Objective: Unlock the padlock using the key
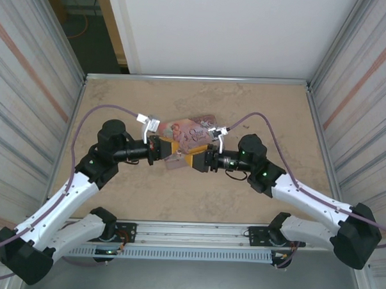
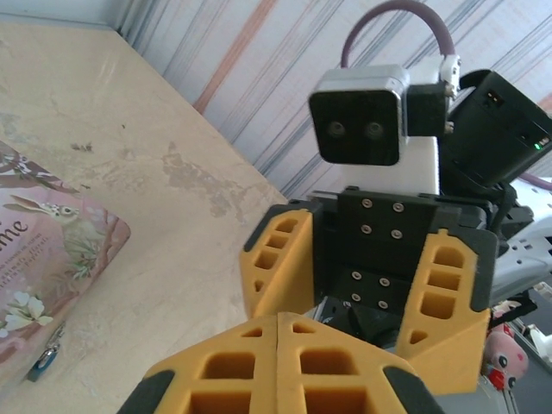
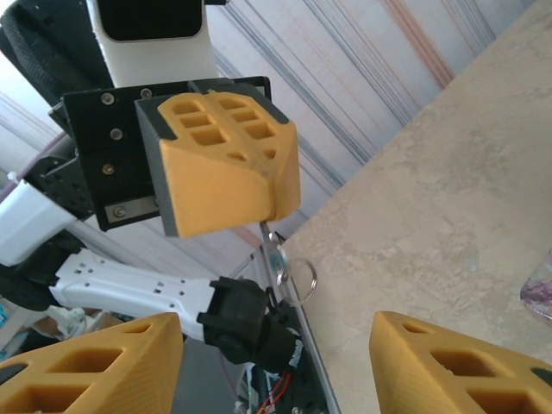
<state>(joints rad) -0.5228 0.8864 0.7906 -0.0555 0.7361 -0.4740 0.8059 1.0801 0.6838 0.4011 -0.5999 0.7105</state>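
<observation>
Foreground: my left gripper (image 2: 276, 341), fingers pressed together, pinching the key (image 3: 272, 246), its ring (image 3: 303, 278) dangling. Facing it, my right gripper (image 2: 358, 310) stands spread, holding nothing. At left, the padlock (image 2: 43, 362) hangs at the front edge of the pink tin (image 2: 60, 250) on the table (image 2: 147, 147); the lid's script reads "Once Upon a Time".

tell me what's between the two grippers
The key on its ring, sticking out of the shut left gripper toward the open right gripper, in the right wrist view.

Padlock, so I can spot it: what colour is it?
Dark blue-teal padlock; shows best in the left wrist view.
</observation>
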